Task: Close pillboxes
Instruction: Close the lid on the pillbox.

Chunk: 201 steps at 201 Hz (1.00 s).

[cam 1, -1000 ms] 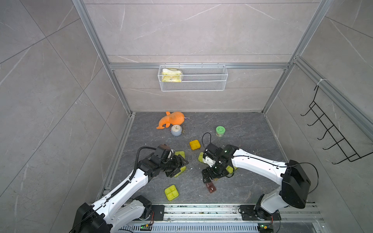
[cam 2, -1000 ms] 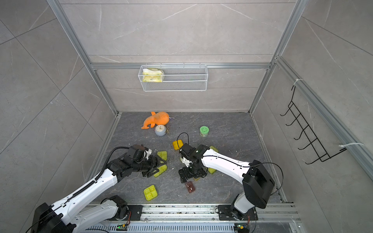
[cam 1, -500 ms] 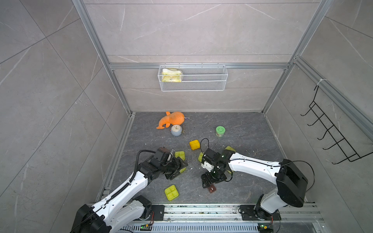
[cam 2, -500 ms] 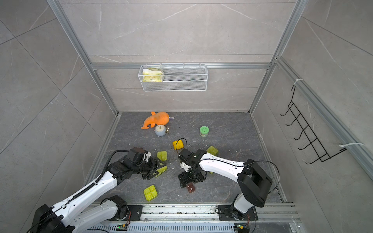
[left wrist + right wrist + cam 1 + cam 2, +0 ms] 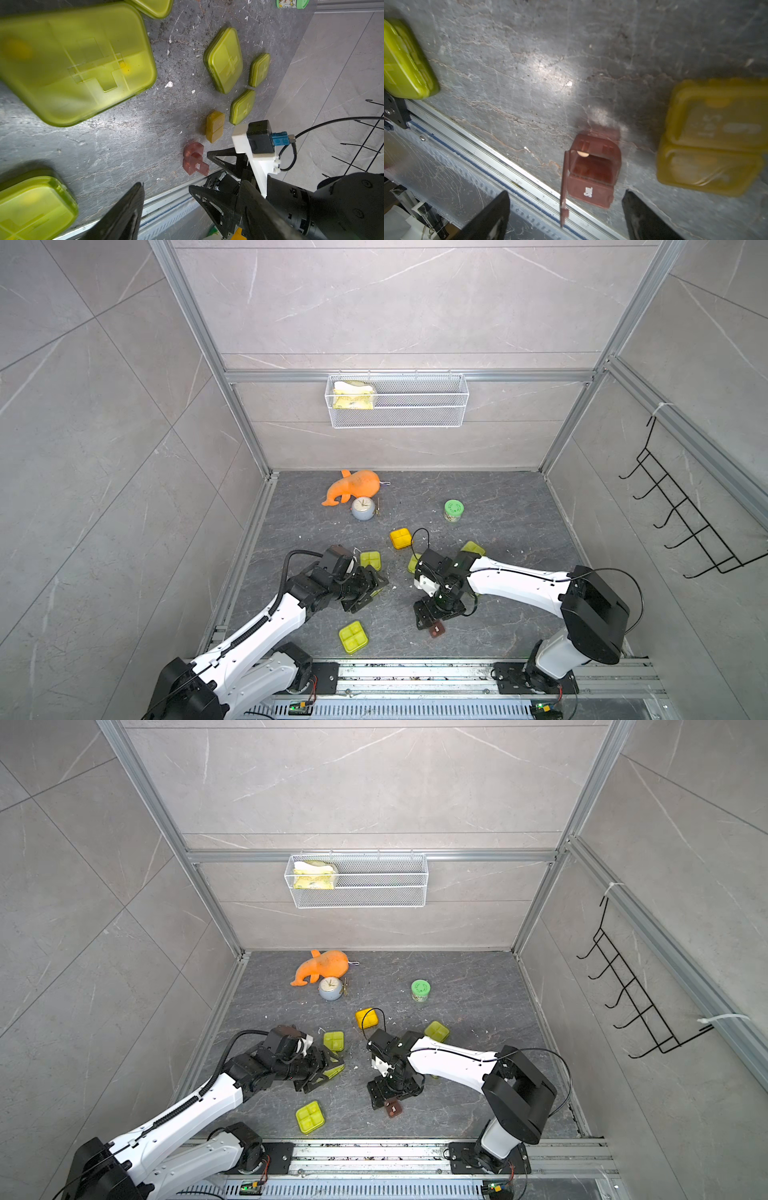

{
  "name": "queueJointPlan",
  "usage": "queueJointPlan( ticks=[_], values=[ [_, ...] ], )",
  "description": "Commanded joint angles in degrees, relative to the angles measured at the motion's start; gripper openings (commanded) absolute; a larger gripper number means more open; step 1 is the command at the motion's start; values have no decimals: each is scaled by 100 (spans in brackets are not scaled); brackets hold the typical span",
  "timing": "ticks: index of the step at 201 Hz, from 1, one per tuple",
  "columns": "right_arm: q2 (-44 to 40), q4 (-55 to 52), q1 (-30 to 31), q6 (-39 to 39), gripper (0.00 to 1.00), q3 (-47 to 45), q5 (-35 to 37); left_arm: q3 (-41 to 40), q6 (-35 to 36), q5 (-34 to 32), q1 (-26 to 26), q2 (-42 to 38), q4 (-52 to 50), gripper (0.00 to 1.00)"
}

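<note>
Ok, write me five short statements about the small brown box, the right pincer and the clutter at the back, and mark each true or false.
1. One flap of the small brown box stands open. True.
2. The right pincer is clamped on that box. False: its fingers stand apart, gripping nothing.
3. The green-lidded jar sits in the wire basket. False: it stands on the table.
4. The orange toy lies right beside the small clock. True.
5. The wire basket is empty. False: a yellow packet lies at one end.
</note>
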Motion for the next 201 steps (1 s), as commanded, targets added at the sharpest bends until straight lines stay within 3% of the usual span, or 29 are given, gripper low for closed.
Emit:
queueJointPlan(
  ticks=[1,65,201],
  values=[
    [70,42,29,69,86,-111,-30,11,-52,102,-63,6,85,74],
    [-14,346,31,184,86,-382,-156,18,-158,62,-236,42,135,74],
    [-16,469,30,216,95,-535,-198,274,-471,-567,-1256,568,365,74]
  ],
)
